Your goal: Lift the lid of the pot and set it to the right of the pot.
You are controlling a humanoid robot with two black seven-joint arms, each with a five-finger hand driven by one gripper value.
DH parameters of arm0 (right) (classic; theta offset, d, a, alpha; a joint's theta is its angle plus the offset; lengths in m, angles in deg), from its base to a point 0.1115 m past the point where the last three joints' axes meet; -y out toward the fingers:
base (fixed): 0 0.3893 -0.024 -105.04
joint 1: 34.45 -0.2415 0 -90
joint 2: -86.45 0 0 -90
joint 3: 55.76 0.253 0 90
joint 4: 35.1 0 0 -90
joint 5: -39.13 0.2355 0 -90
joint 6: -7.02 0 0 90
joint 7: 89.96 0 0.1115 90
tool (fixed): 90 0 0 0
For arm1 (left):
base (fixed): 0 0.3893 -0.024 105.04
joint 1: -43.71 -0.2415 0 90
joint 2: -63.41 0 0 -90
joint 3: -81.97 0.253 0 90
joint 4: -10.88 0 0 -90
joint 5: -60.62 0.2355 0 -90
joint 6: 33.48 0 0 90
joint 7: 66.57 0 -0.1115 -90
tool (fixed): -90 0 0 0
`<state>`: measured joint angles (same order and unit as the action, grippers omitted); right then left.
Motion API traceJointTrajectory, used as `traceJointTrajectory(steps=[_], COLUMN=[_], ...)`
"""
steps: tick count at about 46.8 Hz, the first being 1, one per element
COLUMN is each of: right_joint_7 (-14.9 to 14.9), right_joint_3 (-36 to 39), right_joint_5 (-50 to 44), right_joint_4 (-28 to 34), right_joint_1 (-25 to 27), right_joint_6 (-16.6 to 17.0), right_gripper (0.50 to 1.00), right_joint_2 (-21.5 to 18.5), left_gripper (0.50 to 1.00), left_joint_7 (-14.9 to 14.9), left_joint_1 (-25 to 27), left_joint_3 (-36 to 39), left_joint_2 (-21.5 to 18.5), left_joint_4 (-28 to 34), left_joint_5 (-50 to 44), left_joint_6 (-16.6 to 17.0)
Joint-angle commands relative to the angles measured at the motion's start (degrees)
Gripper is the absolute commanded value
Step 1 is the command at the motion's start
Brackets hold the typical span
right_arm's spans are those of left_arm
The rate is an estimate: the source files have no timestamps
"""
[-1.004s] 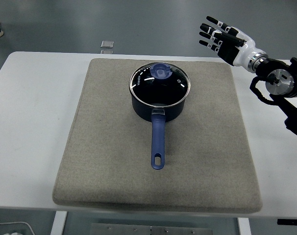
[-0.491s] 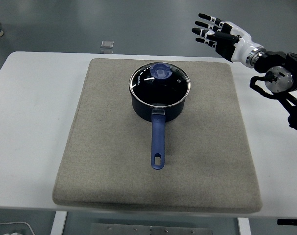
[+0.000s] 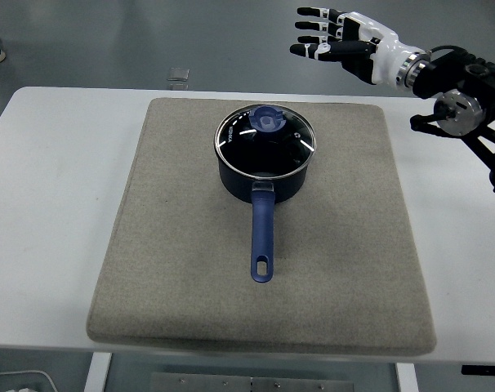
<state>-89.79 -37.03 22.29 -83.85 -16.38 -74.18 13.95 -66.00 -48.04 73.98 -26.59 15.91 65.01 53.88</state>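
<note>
Glass pot lid (image 3: 266, 140) sat closed on the dark blue saucepan (image 3: 264, 167), grey mat (image 3: 329, 269) beneath. Right robot hand (image 3: 336, 45) hovered behind-right, fingers spread, empty. Approach step; next needed descent onto the blue knob (image 3: 269, 118).

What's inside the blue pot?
The pot is shut under its glass lid with a blue knob. Through the glass only dark blue and glare show, so any contents cannot be made out.

The right arm (image 3: 464, 102) reaches in from the right edge at the upper right, its white-and-black right hand (image 3: 345, 45) held high and level, pointing left, with all five fingers (image 3: 311, 24) spread apart and holding nothing.
</note>
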Motion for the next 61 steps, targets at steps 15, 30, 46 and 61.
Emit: traceJointTrajectory(steps=[15,30,46,61], right_joint_7=[-0.2,-0.2,-0.2,-0.3], right_joint_3=[-19.2,-26.5,-33.4,-35.5], right_joint_5=[-11.6,-18.3,-24.6,-27.2], right_joint_4=[-3.9,-4.8,-5.7,-5.7], right_joint_1=[-11.6,-17.6,-22.0,-22.3], right_joint_6=[0.6,3.3,4.3,3.5], right_gripper=[0.905,0.905,0.905,0.893], right_joint_2=[0.1,-1.0,-3.6,-5.0], left_gripper=[1.000,1.000,1.000,1.000], left_joint_7=[0.0,0.0,0.0,0.0], left_joint_1=[0.0,0.0,0.0,0.0], left_joint_3=[0.0,0.0,0.0,0.0], left_joint_2=[0.0,0.0,0.0,0.0], left_joint_4=[0.0,0.0,0.0,0.1], left_joint_5=[0.0,0.0,0.0,0.0], left_joint_6=[0.0,0.0,0.0,0.0])
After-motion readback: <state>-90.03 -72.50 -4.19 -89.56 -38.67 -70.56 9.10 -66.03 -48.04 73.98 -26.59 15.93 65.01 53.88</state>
